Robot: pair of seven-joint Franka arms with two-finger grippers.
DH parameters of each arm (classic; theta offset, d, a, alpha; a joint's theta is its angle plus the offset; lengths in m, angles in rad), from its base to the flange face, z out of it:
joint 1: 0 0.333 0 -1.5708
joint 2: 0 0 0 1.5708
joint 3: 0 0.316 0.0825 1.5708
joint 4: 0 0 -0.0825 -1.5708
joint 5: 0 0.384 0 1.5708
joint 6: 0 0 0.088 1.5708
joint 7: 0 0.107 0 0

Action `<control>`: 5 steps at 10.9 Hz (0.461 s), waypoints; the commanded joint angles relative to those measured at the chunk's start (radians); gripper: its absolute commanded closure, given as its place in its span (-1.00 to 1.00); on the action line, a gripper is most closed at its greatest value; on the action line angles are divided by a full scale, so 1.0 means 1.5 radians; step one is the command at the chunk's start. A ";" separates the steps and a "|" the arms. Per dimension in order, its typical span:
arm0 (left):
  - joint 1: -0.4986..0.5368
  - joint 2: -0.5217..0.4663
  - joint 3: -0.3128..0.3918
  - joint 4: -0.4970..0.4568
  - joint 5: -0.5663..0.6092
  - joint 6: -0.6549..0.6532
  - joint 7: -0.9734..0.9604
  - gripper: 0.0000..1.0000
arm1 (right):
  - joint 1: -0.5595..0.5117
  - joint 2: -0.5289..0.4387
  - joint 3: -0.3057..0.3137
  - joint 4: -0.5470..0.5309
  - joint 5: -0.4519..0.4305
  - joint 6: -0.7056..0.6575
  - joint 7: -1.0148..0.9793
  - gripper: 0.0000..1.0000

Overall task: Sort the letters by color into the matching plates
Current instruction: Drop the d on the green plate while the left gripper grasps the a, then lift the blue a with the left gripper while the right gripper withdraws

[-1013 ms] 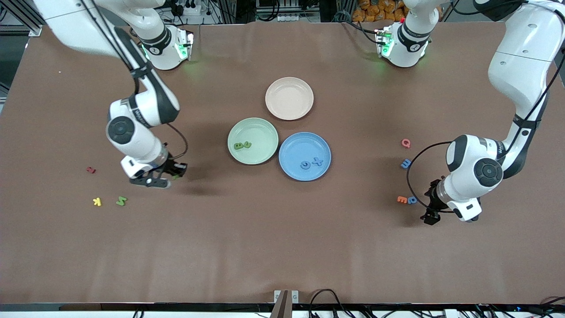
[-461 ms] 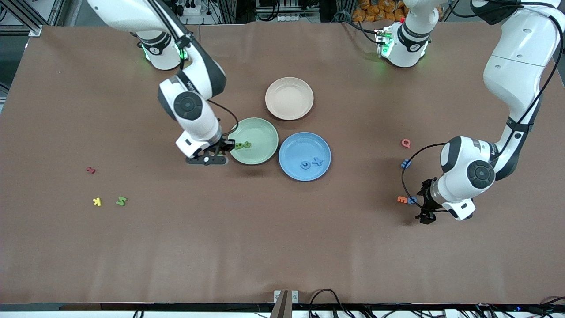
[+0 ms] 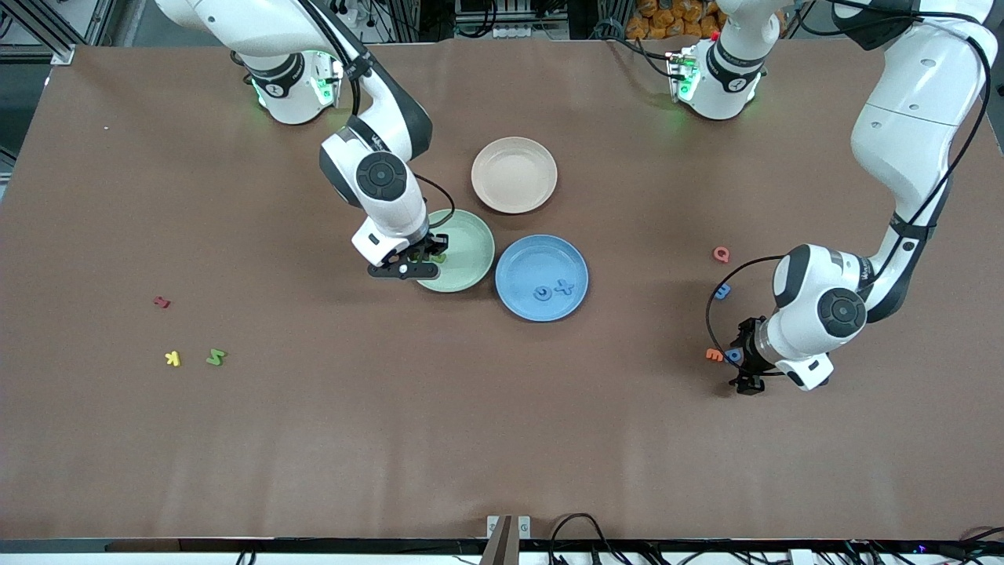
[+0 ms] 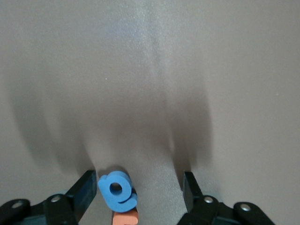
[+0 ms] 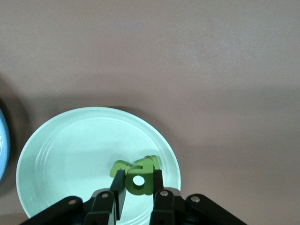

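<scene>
A dark green letter (image 5: 139, 181) sits pinched between the narrowly spaced fingers of the right end effector (image 3: 417, 264), which hangs over the mint green plate (image 3: 469, 267) above two more green letters (image 5: 146, 162) lying on the part of the plate toward the right arm's end of the table. The blue plate (image 3: 524, 302) lies just beside the green one, toward the left arm's end and slightly nearer the front camera, with two blue letters (image 3: 553, 289) resting in it. A beige-pink plate (image 3: 514, 174) sits farther from the camera than both.

Toward the left arm's end of the table, the left end effector (image 3: 743, 359) is low over the table (image 3: 502, 439) with its fingers spread wide around a blue letter (image 4: 116, 189), one finger close against it and the other well apart. An orange letter (image 3: 714, 355) lies right beside that blue one. Another blue letter (image 3: 722, 291) and a red letter (image 3: 721, 254) lie farther from the camera.

Toward the right arm's end, a lone green letter (image 3: 216, 357) lies near a yellow letter (image 3: 172, 359), with a dark red letter (image 3: 161, 301) farther from the camera.
</scene>
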 commanded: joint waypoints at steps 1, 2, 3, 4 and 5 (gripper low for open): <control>-0.013 0.007 0.001 0.011 -0.009 0.001 -0.008 0.03 | 0.005 0.014 -0.006 0.023 -0.002 -0.010 0.011 0.53; -0.017 0.007 0.001 0.011 -0.008 0.001 -0.006 0.64 | 0.005 0.015 -0.006 0.024 -0.002 -0.010 0.011 0.32; -0.017 0.007 0.001 0.011 -0.005 0.001 0.000 1.00 | 0.005 0.015 -0.006 0.024 -0.004 -0.010 0.013 -0.52; -0.017 0.006 0.001 0.011 -0.002 0.001 0.002 1.00 | 0.006 0.015 -0.007 0.024 -0.009 -0.010 0.015 -1.00; -0.017 0.005 0.001 0.012 0.003 0.000 0.006 1.00 | 0.005 0.015 -0.007 0.028 -0.009 -0.010 0.014 -1.00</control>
